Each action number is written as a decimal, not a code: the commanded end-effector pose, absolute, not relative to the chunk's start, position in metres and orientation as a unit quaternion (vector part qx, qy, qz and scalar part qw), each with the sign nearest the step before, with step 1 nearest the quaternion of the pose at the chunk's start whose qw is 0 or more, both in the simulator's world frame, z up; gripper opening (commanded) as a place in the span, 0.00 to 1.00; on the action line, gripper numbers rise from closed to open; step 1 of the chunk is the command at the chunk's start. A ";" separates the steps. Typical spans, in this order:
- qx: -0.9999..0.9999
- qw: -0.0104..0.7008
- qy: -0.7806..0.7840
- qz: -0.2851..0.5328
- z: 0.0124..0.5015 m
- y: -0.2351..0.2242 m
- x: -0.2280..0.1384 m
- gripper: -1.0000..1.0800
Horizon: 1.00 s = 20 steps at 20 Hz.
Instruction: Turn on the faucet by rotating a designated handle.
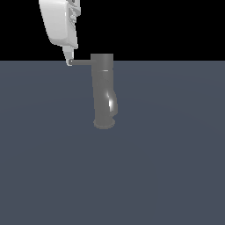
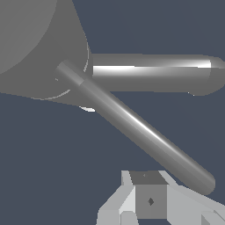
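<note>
Exterior view. Faucet: dark grey glossy upright column, round flared base on the flat grey-blue floor, near the middle of the scene; one bright highlight low on the side toward the exterior view's right. Handle: thin straight grey rod, level, projecting from the column's top toward the exterior view's left; far slimmer than the column. Gripper: white, hanging from above at the handle's free end, one fingertip touching or just beside the rod's tip. Upper body cut off by the picture's edge; second finger hidden; jaws apart or together, cannot tell.

Wrist view. Handle: seen close, a long grey cylinder running slantwise from the column's top to a rounded free end beside the finger. Faucet: seen from above as a broad grey round, partly cut off. Spout: thicker level cylinder with a white streak, rounded end. Finger: one pale blocky tip with a dark pad, cut off at the edge; its contact with the rod not clear.
</note>
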<state>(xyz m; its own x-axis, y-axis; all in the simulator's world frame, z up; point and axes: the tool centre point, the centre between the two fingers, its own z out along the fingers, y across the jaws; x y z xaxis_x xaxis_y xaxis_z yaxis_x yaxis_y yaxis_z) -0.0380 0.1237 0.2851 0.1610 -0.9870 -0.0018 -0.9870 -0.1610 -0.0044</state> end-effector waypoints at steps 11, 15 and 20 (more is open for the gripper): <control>-0.757 0.000 0.653 0.000 0.285 0.072 -0.067 0.00; -0.757 0.000 0.653 0.000 0.285 0.061 -0.074 0.00; -0.760 0.001 0.650 -0.001 0.285 0.046 -0.067 0.00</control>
<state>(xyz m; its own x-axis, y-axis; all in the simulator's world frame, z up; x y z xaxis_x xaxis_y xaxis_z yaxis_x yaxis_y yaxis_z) -0.0697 0.0617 0.2851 0.1687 -0.9857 -0.0006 -0.9857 -0.1687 -0.0011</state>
